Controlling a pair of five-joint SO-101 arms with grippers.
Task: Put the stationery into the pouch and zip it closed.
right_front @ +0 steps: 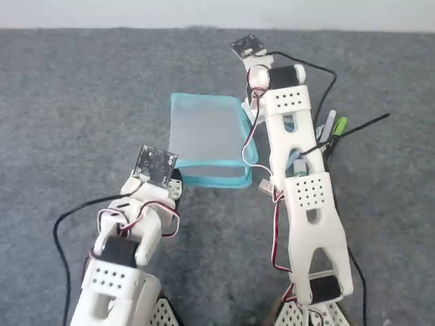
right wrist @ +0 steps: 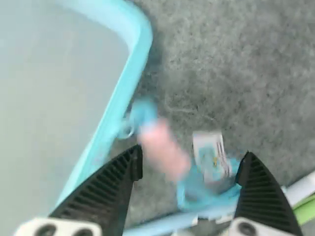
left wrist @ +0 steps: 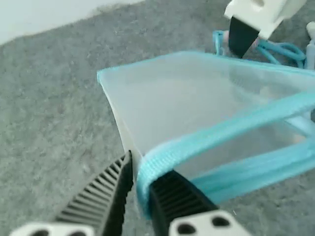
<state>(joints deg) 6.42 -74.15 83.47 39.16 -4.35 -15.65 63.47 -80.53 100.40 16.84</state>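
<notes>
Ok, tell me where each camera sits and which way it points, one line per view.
High view: fixed above the arms' base side, looking down over the grey table; left arm and right arm show, flanking the pouch.
Left wrist view: on the left arm's wrist, looking along the left gripper, shut on the pouch's blue edge.
Right wrist view: on the right arm's wrist, looking down through the open right gripper at a pink tag.
Shared: the pouch is in all three.
</notes>
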